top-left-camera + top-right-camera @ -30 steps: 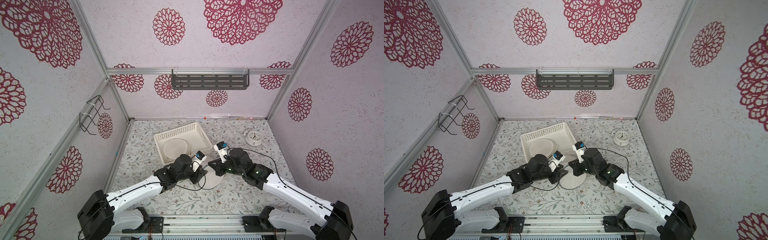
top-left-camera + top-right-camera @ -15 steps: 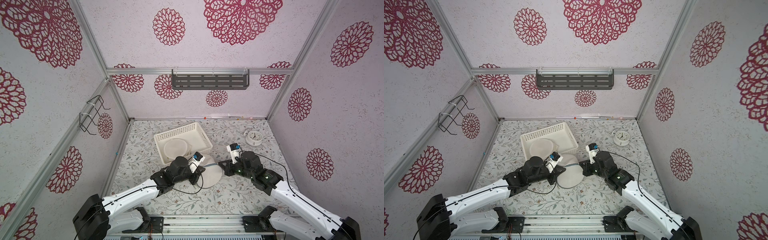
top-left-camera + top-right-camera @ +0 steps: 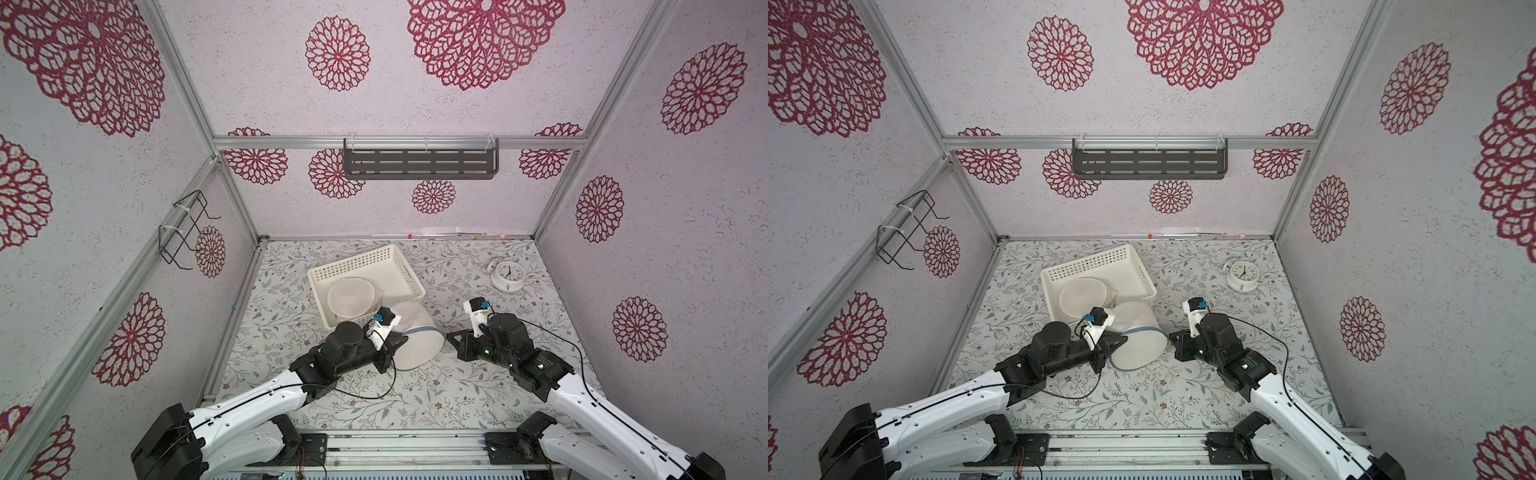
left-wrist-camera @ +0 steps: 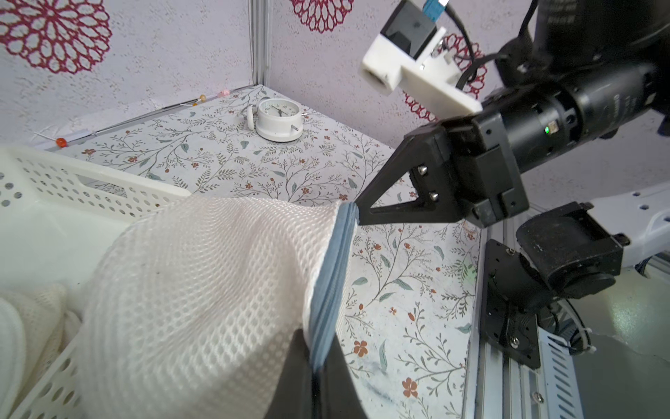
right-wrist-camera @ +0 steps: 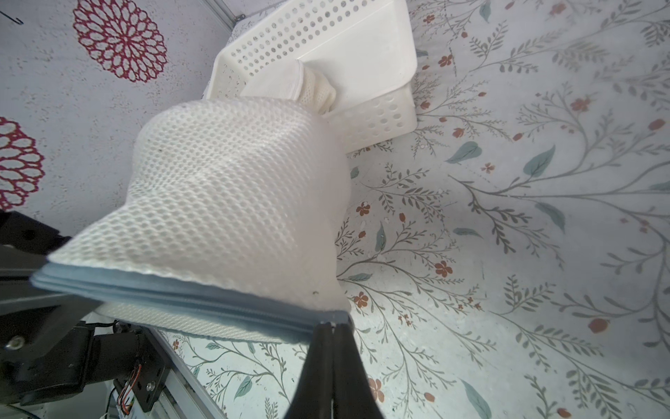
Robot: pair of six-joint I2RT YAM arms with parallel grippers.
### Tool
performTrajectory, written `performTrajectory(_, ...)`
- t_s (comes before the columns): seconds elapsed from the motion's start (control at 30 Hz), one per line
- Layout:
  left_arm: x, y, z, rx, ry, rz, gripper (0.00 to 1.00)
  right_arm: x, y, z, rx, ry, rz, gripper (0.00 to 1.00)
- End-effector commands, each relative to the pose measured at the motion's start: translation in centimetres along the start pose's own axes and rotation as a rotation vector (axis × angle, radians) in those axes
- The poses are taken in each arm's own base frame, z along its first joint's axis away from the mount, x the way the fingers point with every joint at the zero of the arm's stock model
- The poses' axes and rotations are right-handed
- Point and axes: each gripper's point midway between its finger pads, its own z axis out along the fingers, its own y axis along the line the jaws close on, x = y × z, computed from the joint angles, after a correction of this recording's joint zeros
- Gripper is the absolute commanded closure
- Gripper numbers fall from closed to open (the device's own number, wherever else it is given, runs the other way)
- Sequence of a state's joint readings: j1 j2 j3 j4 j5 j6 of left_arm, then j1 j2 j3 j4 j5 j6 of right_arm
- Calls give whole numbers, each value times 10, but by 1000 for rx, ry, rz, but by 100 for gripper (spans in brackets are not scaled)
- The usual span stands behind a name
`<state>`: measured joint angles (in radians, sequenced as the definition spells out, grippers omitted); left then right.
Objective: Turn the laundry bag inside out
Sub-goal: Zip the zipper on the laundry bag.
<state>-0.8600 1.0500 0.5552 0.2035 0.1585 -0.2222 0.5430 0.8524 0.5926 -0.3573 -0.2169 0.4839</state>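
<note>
Pinched shut on the blue rim (image 5: 188, 290) at opposite ends: left gripper (image 4: 315, 362), newly closed, and right gripper (image 5: 331, 326). Likely ready now to evert the laundry bag (image 3: 415, 345), stretched just in front of the basket (image 3: 357, 266), far end against its wall. Bare table (image 3: 436, 395) in front of the bag; clock (image 3: 509, 274) well aside.

In a top view the white mesh laundry bag (image 3: 1136, 348) has its blue-edged rim pinched at 9 o'clock by the left gripper (image 3: 1123, 342) and at 3 o'clock by the right gripper (image 3: 1170, 333). A white basket (image 3: 1096, 262) touches the bag at 11 o'clock. An alarm clock (image 3: 1241, 274) stands well apart at 2 o'clock.
</note>
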Motion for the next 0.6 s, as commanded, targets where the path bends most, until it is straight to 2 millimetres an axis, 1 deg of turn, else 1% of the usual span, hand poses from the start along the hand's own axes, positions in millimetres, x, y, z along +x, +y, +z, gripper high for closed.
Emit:
performTrajectory(0.0, -47, -2, -12, 3, -191, -24, 100, 7, -8, 2, 18, 14, 27, 100)
performTrajectory(0.1, -56, -5, -17, 22, -244, -47, 100, 10, -9, 3, 18, 19, 31, 100)
performTrajectory(0.2, -59, -6, -16, 35, -252, -69, 100, 8, -4, 2, -5, 9, 33, 100)
performTrajectory(0.23, -57, -6, -15, 37, -245, -81, 100, 6, -2, 0, -13, 2, 32, 95)
performTrajectory(0.27, -56, -5, -13, 34, -240, -95, 100, 3, -1, -2, -17, -7, 31, 85)
performTrajectory(0.33, -50, -2, -7, 27, -219, -153, 100, -8, 0, -10, -8, -59, 30, 59)
performTrajectory(0.37, -46, -1, -4, 31, -206, -191, 100, -15, -1, -16, 1, -89, 29, 51)
performTrajectory(0.4, -43, -1, -1, 41, -196, -237, 100, -21, -2, -22, 8, -126, 28, 45)
performTrajectory(0.47, -39, -4, 6, 72, -185, -328, 100, -31, 0, -34, -16, -192, 13, 37)
performTrajectory(0.5, -39, -4, 8, 87, -190, -372, 100, -33, 4, -39, -44, -217, 7, 33)
performTrajectory(0.53, -40, -6, 10, 105, -202, -413, 100, -32, 11, -41, -95, -229, -3, 28)
performTrajectory(0.57, -43, -7, 10, 124, -220, -439, 100, -28, 15, -41, -137, -226, -2, 22)
